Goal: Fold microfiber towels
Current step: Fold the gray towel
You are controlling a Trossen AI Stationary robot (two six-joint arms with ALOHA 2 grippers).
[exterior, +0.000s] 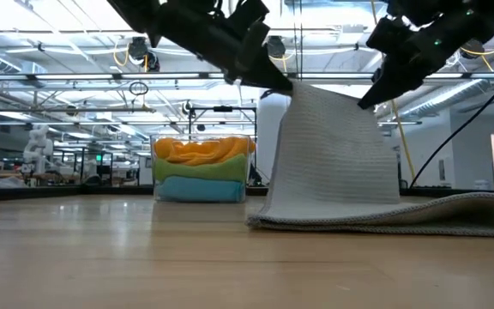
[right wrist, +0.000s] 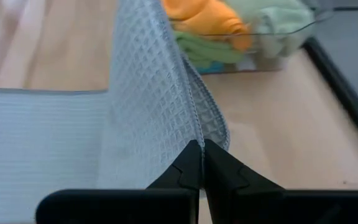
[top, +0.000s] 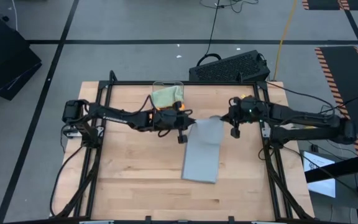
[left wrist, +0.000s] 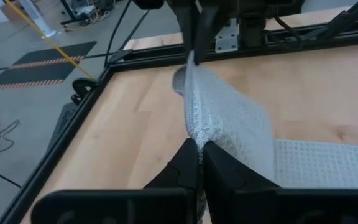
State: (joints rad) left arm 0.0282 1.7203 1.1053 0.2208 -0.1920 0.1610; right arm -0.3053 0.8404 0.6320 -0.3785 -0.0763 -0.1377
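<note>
High view. Wooden table [top: 135, 186] in a dark frame. Grey towel [top: 202, 155] lies near the table's middle, a long strip running toward the near edge, its far end raised. Left gripper [top: 190, 123] is at the raised end's left corner, right gripper [top: 230, 119] at its right corner. Clear bin [top: 168, 93] stands at the far edge behind the left arm, a pale green towel [top: 165, 98] on top in it. A black case sits on the floor beyond the table.

Low view. The grey towel's far end hangs up from the table like a curtain, both top corners held; the rest lies flat to the right. The bin behind holds an orange towel [exterior: 200, 150] over a green towel [exterior: 200, 169] over a blue towel [exterior: 200, 189].

Left wrist view. Own fingers [left wrist: 185, 165] pressed together, pinching the grey towel's corner; the cloth stretches across to the other gripper.

Right wrist view. Own fingers [right wrist: 219, 171] pressed together on the towel's hemmed edge; the bin with its cloths lies beyond.
</note>
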